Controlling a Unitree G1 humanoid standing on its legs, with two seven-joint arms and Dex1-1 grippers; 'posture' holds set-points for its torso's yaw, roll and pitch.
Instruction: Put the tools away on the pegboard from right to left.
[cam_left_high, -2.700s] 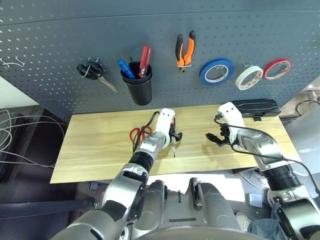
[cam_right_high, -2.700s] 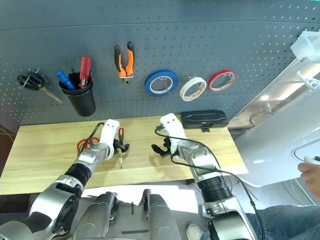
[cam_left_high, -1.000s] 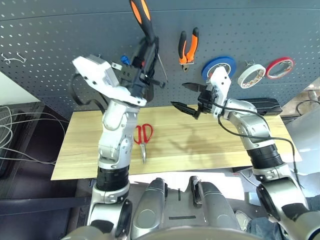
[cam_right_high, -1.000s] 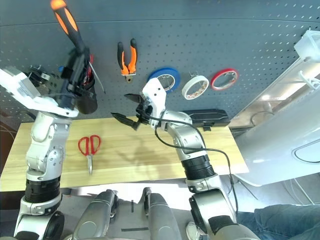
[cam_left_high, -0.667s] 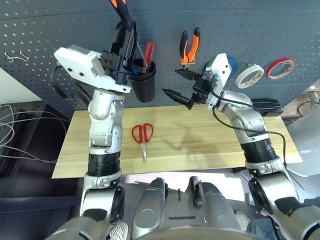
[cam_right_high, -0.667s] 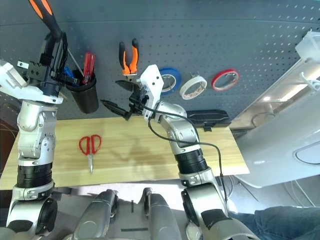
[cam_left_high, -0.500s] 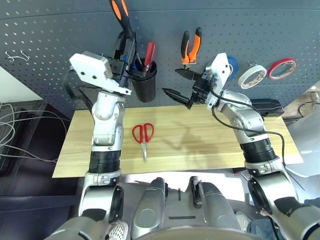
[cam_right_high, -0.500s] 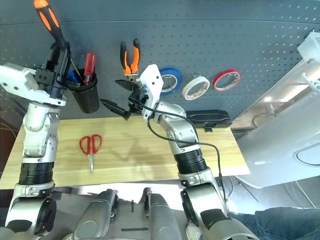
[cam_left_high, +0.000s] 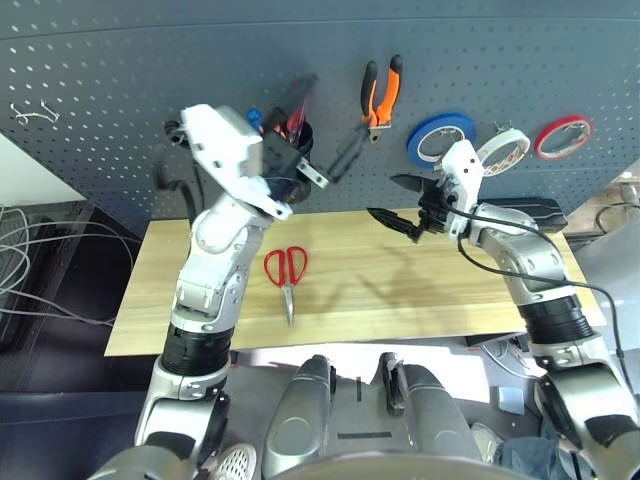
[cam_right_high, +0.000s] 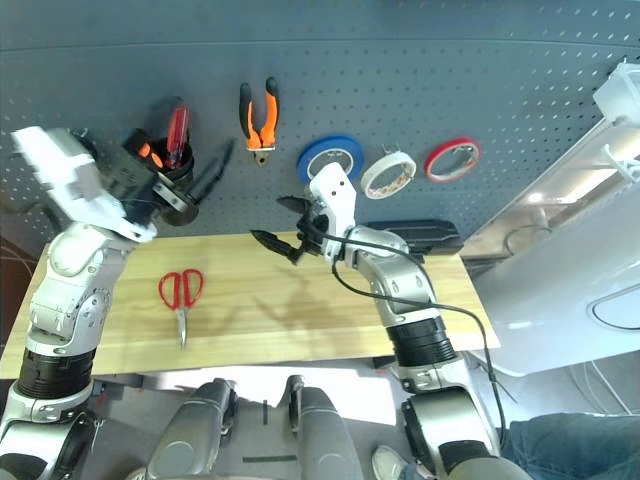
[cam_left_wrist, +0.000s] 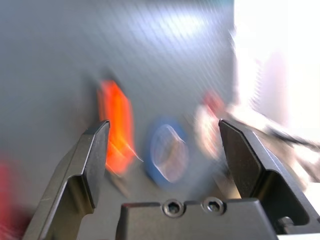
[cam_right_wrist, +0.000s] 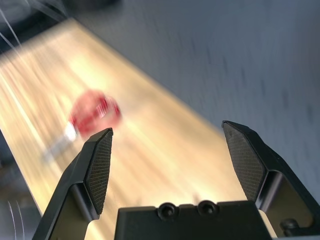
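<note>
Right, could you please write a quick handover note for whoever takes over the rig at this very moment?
Left gripper: open, empty, raised by the cup on the pegboard.
Right gripper: open, empty, above the table.
Done: white tape and pliers hang on the pegboard; the screwdriver appears to sit in the cup.
Left: the red scissors lie on the table; hang them on the board's left side.

Scissors on table, below cup w/ screwdriver; pliers on pegboard, right of cup; tape roll further right.
</note>
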